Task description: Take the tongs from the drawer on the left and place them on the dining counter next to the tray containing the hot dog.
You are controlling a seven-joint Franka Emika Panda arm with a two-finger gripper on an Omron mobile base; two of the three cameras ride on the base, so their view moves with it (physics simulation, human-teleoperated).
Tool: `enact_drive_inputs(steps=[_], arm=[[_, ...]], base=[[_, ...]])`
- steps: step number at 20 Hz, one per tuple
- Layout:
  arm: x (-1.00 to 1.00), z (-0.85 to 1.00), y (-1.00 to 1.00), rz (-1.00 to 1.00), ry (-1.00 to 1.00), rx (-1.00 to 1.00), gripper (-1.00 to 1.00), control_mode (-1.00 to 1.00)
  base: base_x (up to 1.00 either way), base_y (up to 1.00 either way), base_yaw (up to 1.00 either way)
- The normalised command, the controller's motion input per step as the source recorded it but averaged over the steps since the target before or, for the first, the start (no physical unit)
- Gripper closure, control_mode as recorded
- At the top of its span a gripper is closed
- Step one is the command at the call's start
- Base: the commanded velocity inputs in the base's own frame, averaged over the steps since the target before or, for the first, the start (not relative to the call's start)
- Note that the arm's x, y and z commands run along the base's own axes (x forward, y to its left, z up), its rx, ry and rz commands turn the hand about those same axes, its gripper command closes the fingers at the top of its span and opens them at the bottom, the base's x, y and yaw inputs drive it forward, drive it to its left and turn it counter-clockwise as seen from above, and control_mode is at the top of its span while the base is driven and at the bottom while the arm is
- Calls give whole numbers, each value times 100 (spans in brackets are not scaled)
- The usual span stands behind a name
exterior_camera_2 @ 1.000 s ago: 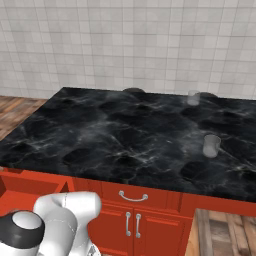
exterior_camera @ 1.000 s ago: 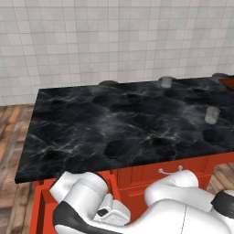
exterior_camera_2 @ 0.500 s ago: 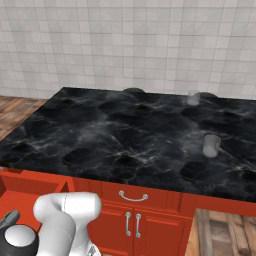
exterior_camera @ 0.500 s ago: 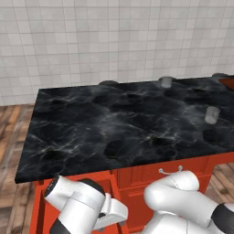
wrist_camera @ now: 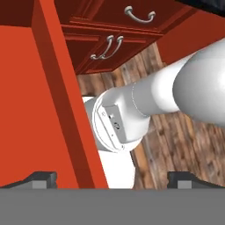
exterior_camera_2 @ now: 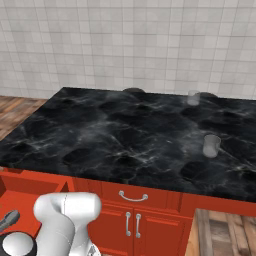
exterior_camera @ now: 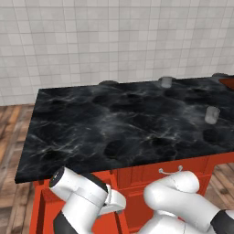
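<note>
Below the front edge of the dining counter (exterior_camera: 123,132), the drawer (exterior_camera_2: 30,197) is pulled out, its red inside in view. The gripper (wrist_camera: 112,179) hangs just beside the drawer's side wall, fingers spread wide and holding nothing. The tongs cannot be made out.

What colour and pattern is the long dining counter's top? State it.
Black marble top with white veins; clearest in the left base view.
</note>
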Motion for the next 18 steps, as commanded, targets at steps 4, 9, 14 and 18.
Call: enact_drive_inputs(steps=[4,9,14,18], arm=[[34,-32,1,7,0,18,-100,-100],[28,-48,16,7,0,13,-100,-100],[27,-45,34,7,0,6,-100,-100],[21,-44,45,6,0,7,-100,-100]], base=[[0,0,0],[0,0,0],[0,0,0],[0,0,0]])
